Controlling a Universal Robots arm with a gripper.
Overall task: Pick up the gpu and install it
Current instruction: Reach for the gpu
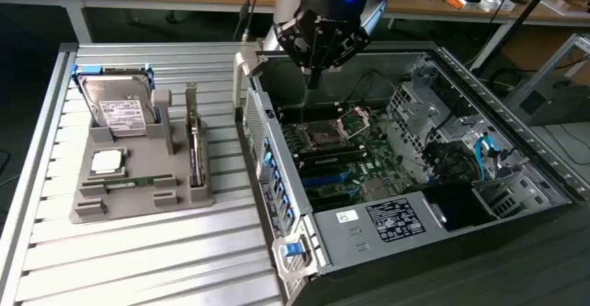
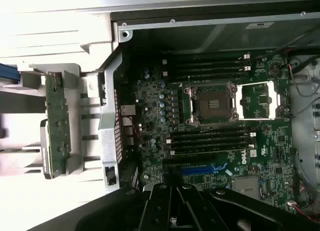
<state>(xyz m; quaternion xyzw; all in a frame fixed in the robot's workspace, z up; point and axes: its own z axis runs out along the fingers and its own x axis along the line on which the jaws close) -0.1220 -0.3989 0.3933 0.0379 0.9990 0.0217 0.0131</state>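
I see the gripper [image 1: 313, 78] hanging over the open computer case [image 1: 396, 220], above the motherboard [image 1: 336, 147]. Its fingers are pressed together and hold nothing. The gpu [image 1: 193, 144] stands on edge in a slot of the grey holder [image 1: 138, 202] on the bench [image 1: 138, 264], well apart from the gripper, on the exterior view's left of the case. From the wrist view I see the card's edge just outside the case wall.
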